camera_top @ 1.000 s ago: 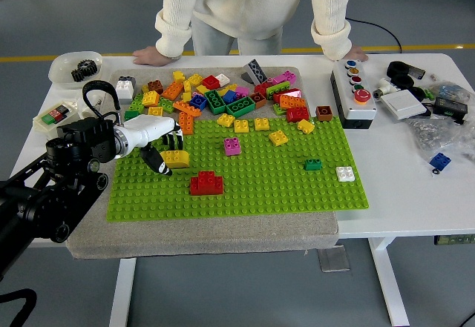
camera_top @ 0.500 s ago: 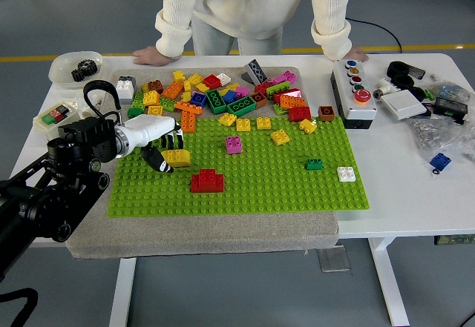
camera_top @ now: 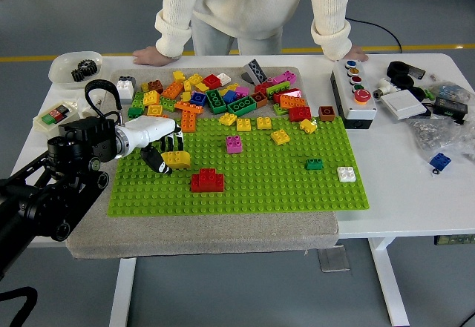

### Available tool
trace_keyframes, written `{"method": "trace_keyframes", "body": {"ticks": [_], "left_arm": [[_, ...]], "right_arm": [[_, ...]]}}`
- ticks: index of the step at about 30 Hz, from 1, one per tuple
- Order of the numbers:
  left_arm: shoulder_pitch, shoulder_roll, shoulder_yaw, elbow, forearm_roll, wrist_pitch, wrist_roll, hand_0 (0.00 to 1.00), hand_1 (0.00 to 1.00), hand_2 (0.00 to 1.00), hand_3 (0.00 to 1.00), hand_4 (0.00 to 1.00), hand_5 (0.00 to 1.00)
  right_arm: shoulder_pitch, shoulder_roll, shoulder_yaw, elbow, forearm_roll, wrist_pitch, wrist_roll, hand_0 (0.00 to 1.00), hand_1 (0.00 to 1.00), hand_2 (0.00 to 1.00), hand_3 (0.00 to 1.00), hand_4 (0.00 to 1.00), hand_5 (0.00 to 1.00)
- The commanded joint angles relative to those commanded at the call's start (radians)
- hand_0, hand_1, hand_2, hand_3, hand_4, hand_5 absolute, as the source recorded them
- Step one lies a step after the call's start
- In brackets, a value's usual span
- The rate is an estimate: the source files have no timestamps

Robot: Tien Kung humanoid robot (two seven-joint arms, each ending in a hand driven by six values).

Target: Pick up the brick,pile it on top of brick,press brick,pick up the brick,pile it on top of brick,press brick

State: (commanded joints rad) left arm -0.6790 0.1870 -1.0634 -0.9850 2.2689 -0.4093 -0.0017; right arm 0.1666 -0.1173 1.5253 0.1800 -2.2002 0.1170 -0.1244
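My left hand (camera_top: 165, 153) reaches in from the left over the green baseplate (camera_top: 260, 186). Its fingers are curled around a yellow brick (camera_top: 177, 159), held just above the plate's left part. A red brick (camera_top: 207, 182) sits on the plate a little to the right and nearer to me than the yellow one. A pink brick (camera_top: 234, 144), a small green brick (camera_top: 313, 164) and a white brick (camera_top: 345, 173) also sit on the plate. My right arm is out of view.
A heap of loose coloured bricks (camera_top: 223, 97) lies along the plate's far edge. A person stands at the far side with both hands (camera_top: 148, 56) resting on the table. A button box (camera_top: 353, 90) and small parts (camera_top: 434, 112) lie at the right, a white dish (camera_top: 74, 67) at the far left.
The scene has shifted slightly; my left hand still holds the yellow brick in about the same place, a touch nearer the red brick.
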Motion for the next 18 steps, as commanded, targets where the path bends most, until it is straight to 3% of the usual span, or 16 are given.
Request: {"method": "trace_keyframes", "body": {"ticks": [18], "left_arm": [[0.001, -0.004, -0.006, 0.0, 0.0, -0.005, 0.006, 0.552, 0.469, 0.478, 0.539, 0.951, 0.002]], "right_arm": [[0.0, 0.001, 0.001, 0.0, 0.002, 0.0, 0.0, 0.743, 0.651, 0.718, 0.594, 0.815, 0.326]]}}
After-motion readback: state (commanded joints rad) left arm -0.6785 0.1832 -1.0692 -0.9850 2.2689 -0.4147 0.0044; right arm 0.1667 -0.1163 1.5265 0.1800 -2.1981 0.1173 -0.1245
